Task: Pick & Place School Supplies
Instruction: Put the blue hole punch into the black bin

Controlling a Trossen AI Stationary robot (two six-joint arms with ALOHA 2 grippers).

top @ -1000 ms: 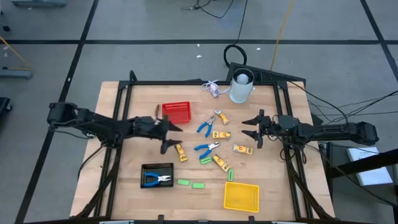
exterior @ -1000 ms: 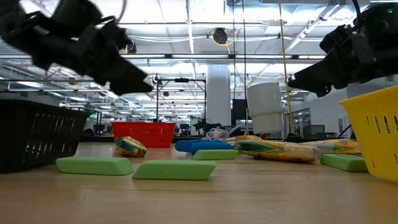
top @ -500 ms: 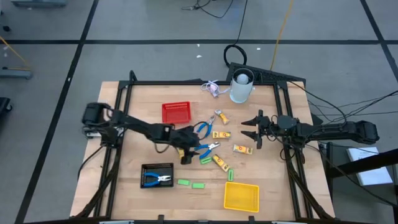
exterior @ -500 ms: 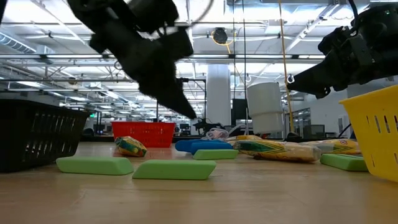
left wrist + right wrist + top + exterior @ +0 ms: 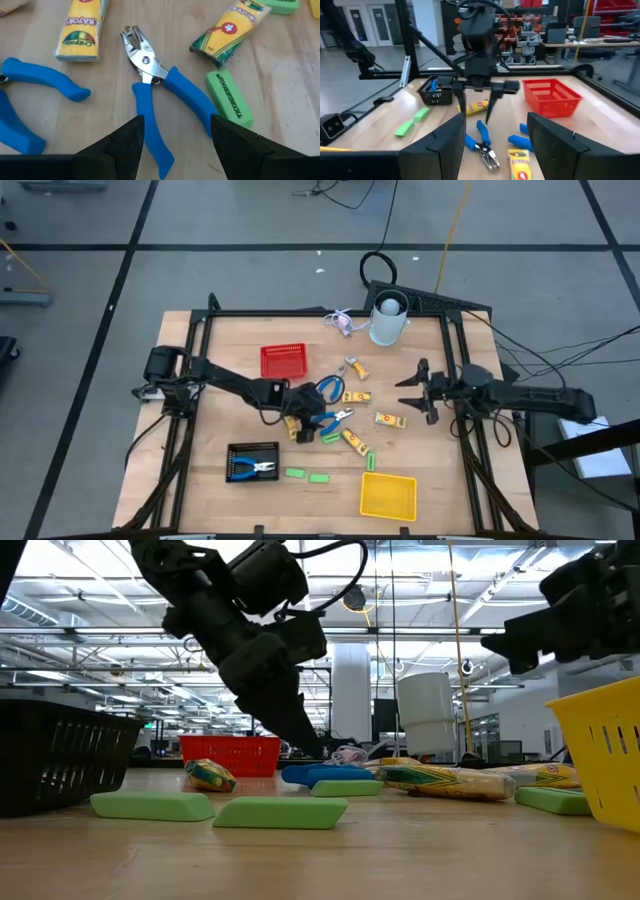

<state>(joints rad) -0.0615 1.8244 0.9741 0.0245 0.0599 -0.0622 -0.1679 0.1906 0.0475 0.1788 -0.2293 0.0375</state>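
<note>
- two claws are over the bench [image 5: 200, 350]; the left claw [image 5: 175, 135] hangs low with its fingers spread to either side of the blue-handled pliers [image 5: 155, 95], one handle lying between the fingertips, nothing pinched.
- beside those pliers lie a green eraser [image 5: 229, 97] and two yellow crayon packs [image 5: 232, 31], all flat on the wood.
- a second blue-handled tool [image 5: 30, 100] lies just beside the first.
- the right claw [image 5: 412, 392] hovers over the bench's right part, fingers spread and holding nothing, well apart from the left claw.
- near it lies another crayon pack [image 5: 390, 419].
- two green erasers [image 5: 306, 475] lie near the front edge, between the black basket [image 5: 252, 462] and the yellow basket [image 5: 388, 495].
- the black basket holds one more blue-handled tool [image 5: 258, 468].
- the red basket [image 5: 283, 361] sits farther back, and a white cup [image 5: 388, 320] stands near the far edge.
</note>
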